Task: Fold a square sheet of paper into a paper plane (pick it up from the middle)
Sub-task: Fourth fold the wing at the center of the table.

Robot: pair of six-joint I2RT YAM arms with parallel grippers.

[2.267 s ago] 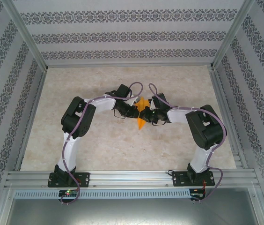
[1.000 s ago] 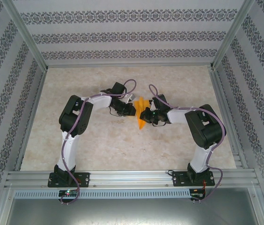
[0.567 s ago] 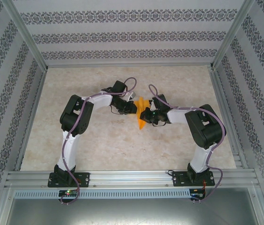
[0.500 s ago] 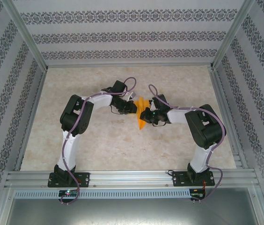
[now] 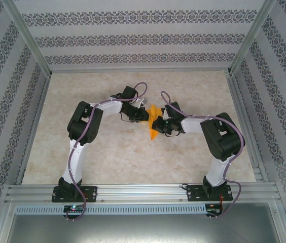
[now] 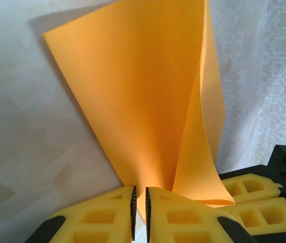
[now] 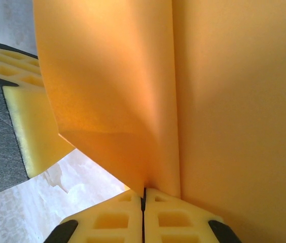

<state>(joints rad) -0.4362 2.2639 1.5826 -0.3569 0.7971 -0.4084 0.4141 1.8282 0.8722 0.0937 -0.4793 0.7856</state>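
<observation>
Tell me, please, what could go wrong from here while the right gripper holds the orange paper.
1. Only the right gripper pinches the thin orange paper; pulling hard could tear it.
2. Its layers flare open above the left gripper, so the next crease may land crooked.

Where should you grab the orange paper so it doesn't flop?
Probably at the folded edge, where the layers meet: it looks stiffest there, while the loose flaps curl. The sheet of paper stands up in a V, so come from the side of the fold, one finger on each face. Only the right gripper pinches it that way.
</observation>
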